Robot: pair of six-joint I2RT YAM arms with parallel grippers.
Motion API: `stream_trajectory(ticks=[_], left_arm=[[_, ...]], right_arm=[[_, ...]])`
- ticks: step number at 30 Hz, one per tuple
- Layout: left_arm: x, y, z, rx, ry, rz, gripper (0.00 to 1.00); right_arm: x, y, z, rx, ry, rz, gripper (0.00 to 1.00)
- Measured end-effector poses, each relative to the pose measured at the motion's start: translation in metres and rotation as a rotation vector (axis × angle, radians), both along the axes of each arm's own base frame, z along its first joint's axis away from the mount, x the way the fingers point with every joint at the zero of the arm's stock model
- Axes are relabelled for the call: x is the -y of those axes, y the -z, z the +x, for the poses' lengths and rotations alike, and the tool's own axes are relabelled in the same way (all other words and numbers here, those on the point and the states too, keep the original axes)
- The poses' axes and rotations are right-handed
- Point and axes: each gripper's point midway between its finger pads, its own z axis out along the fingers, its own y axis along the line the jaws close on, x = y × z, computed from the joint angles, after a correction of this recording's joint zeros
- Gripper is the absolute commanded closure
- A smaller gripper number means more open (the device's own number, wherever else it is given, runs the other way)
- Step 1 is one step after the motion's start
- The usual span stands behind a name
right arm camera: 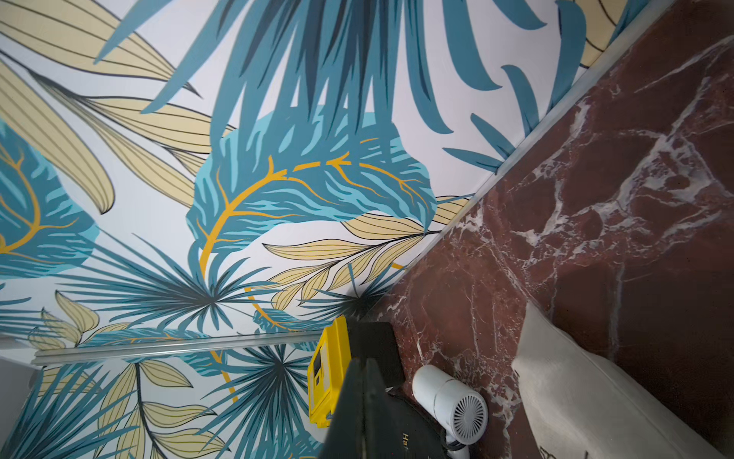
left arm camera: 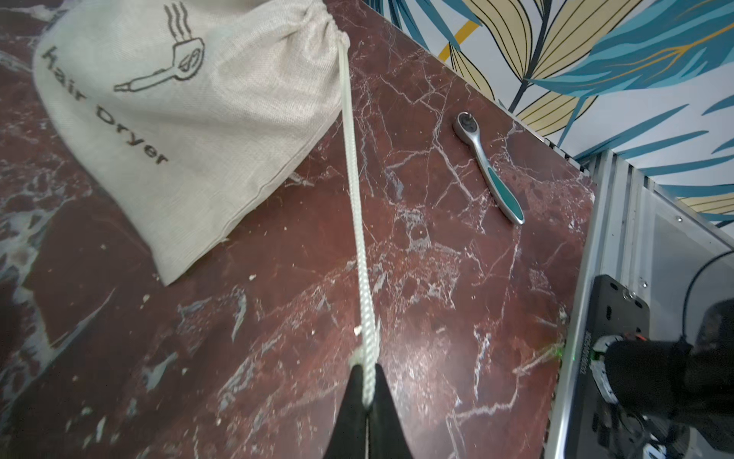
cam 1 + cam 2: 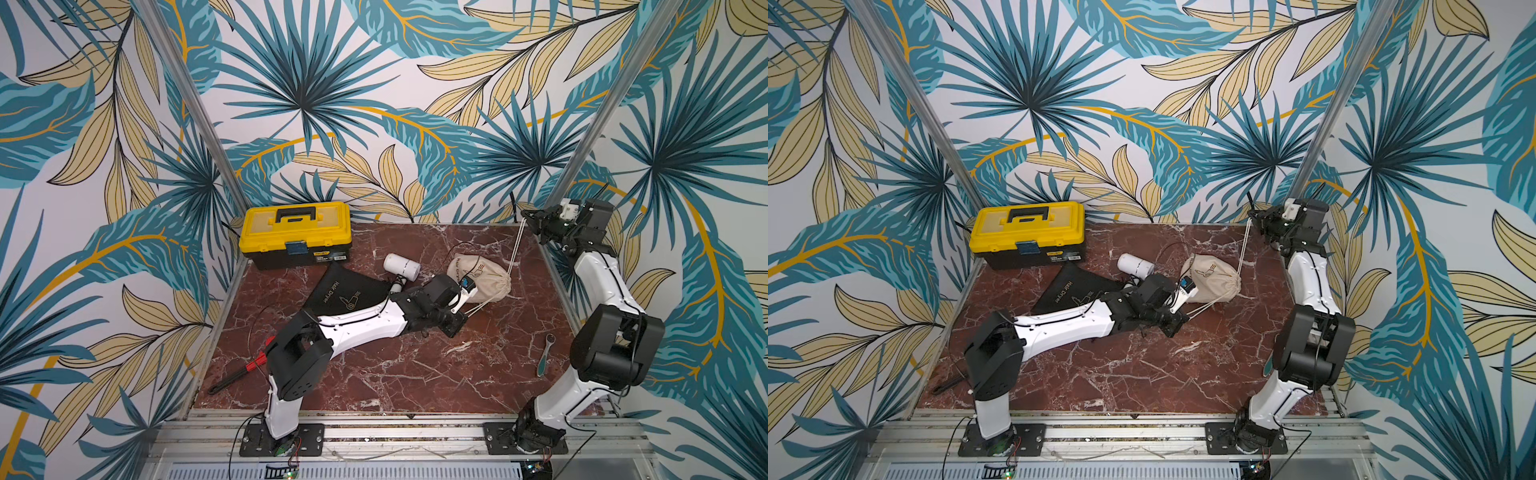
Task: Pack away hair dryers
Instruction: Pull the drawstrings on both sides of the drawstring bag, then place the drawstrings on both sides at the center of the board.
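Near left end effector [image 2: 367,391], white hair dryer [image 3: 401,266]

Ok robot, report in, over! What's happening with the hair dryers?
Left gripper, right gripper: each shut on a drawstring of the beige bag. White dryer out, by black bag. Left arm crowds it.

robot lab test cell: two arms [image 3: 361,324] bolted on aluminium rail [image 3: 395,432], printed leaf backdrop [image 3: 374,83], marble-look tabletop [image 3: 374,374].
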Motion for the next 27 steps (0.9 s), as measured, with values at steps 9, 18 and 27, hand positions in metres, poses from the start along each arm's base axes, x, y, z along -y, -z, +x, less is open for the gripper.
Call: stream_trajectory(ticks=[9,18,27], left_arm=[[0.012,0.014,0.038,0.036,-0.036,0.011,1.0],[-0.002,0.015,0.059,0.042,-0.065,0.015,0.96],[0.005,0.027,0.032,-0.021,-0.038,0.017,0.47]], right_arm=[[0.013,0.033,-0.018,-0.1,0.029,-0.086,1.0],[0.044,0.083,-0.069,-0.213,0.11,-0.085,0.79],[0.035,0.093,-0.096,-0.251,0.115,-0.129,0.45]])
